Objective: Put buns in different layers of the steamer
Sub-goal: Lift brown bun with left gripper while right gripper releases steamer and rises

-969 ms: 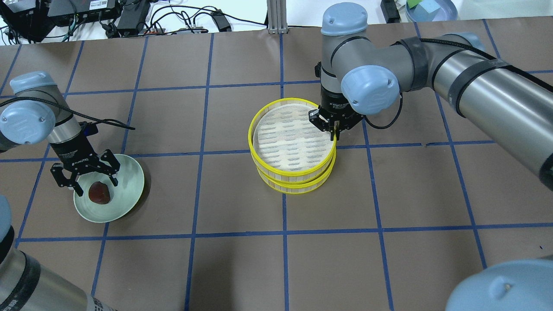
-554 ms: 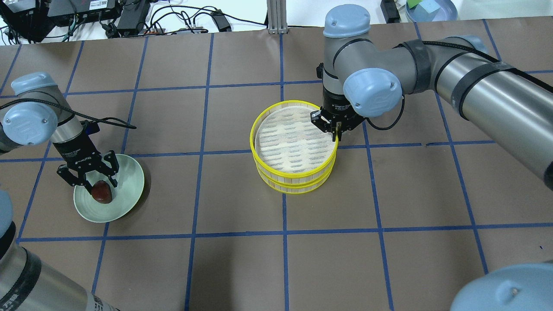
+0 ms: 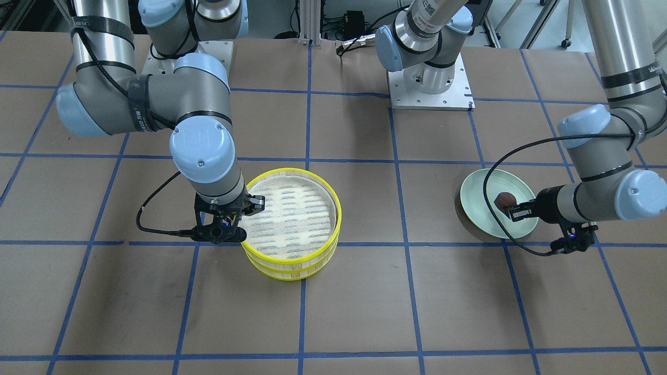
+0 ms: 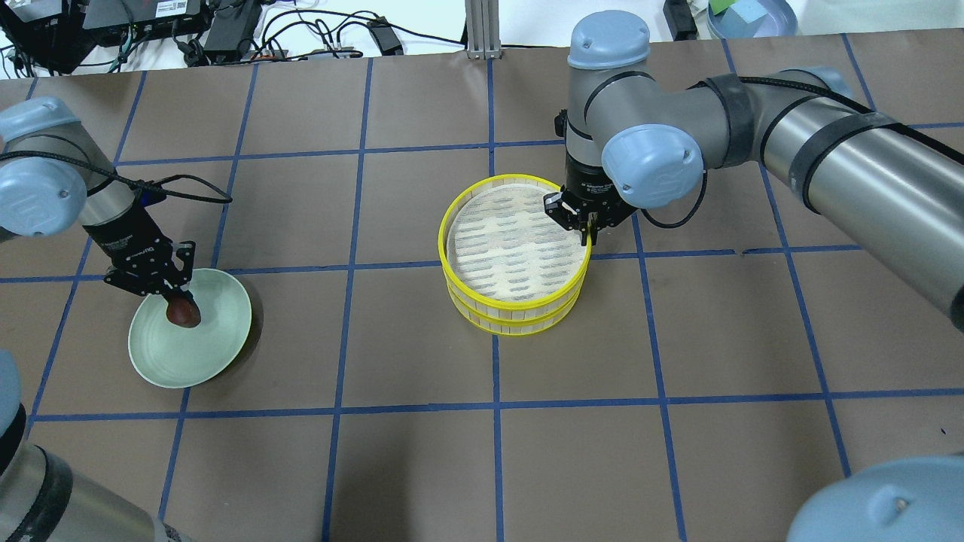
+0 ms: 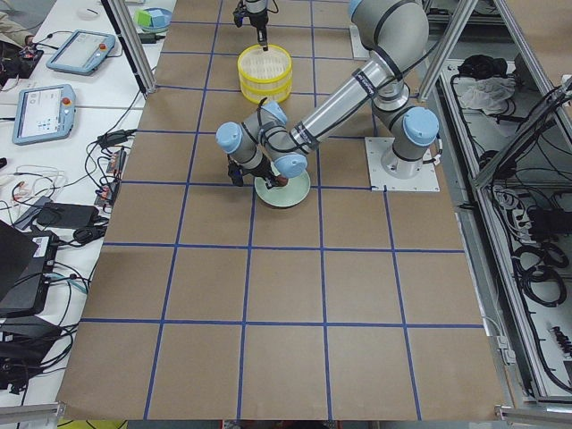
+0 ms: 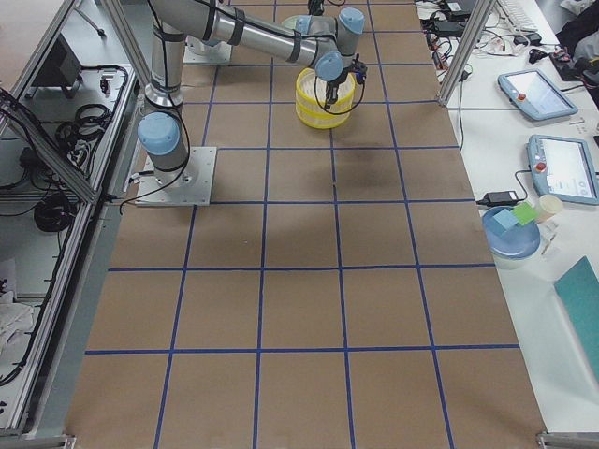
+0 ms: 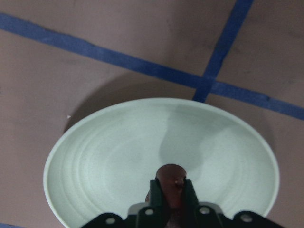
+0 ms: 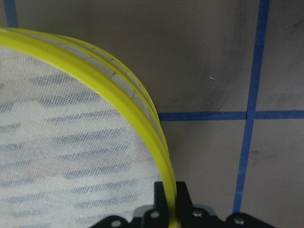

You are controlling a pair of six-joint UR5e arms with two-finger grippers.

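Left gripper (image 4: 179, 305) was closed on the dark reddish-brown bun (image 4: 183, 314) over the pale green plate (image 4: 203, 354); right gripper (image 4: 586, 232) pinched the upper steamer tray (image 4: 512, 241) by its yellow rim.
Judged purpose: rim grip was for setting the upper tray onto the lower tray (image 4: 520, 325) beneath. Left wrist leaned; right wrist pointed straight down. Cream bun not visible.

Bright, even overhead light, no glare. Soft shadows: dark bun (image 7: 170, 173) onto pale green plate (image 7: 95, 161), plate onto matte brown counter (image 4: 678, 339), faint one beside steamer layers (image 4: 516, 305). Exterior views sharp, side views show little detail. Left tool (image 7: 171, 186) blurred at wrist view's bottom edge.
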